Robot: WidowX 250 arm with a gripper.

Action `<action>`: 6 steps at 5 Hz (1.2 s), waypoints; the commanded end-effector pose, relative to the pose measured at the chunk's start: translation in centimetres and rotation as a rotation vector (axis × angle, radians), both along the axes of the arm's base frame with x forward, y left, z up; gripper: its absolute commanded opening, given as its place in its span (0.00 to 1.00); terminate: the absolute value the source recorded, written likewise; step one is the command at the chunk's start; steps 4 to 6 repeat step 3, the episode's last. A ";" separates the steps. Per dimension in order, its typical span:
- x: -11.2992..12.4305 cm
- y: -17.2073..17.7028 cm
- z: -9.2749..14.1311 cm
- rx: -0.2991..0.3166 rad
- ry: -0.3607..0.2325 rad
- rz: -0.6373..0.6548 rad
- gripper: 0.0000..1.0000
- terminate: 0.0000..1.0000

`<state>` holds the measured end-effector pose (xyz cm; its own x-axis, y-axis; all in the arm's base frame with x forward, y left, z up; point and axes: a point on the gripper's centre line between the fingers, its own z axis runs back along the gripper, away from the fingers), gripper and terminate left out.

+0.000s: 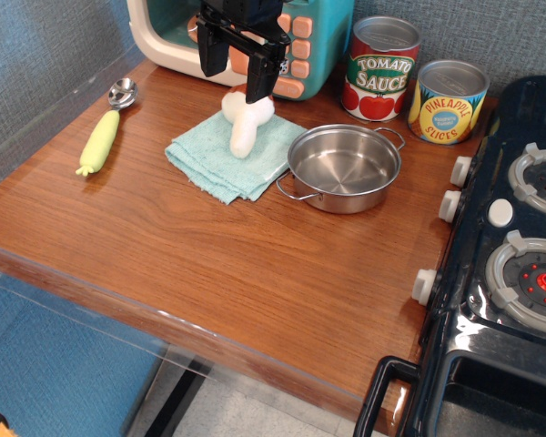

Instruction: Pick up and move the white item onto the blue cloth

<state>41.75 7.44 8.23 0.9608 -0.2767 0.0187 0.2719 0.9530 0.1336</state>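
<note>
The white toy mushroom (245,126) lies on the light teal-blue cloth (209,155), on its far half, cap toward the back and stem pointing forward. My black gripper (236,67) hangs just above and behind the cap with its jaws spread apart. The fingers (260,77) hold nothing, and the right one's tip overlaps the mushroom's cap in view. The cloth lies flat on the wooden counter, left of the steel pan.
A steel pan (344,167) sits right beside the cloth. A yellow-handled spoon (103,137) lies at the left. A toy microwave (164,32) stands behind my gripper, with tomato sauce (380,68) and pineapple (448,101) cans beside it. A toy stove (514,246) fills the right.
</note>
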 end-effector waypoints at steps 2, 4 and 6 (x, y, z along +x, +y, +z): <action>-0.4 0.9 4.7 -0.022 -0.066 0.052 1.00 0.00; -0.4 0.9 4.7 -0.022 -0.066 0.052 1.00 1.00; -0.4 0.9 4.7 -0.022 -0.066 0.052 1.00 1.00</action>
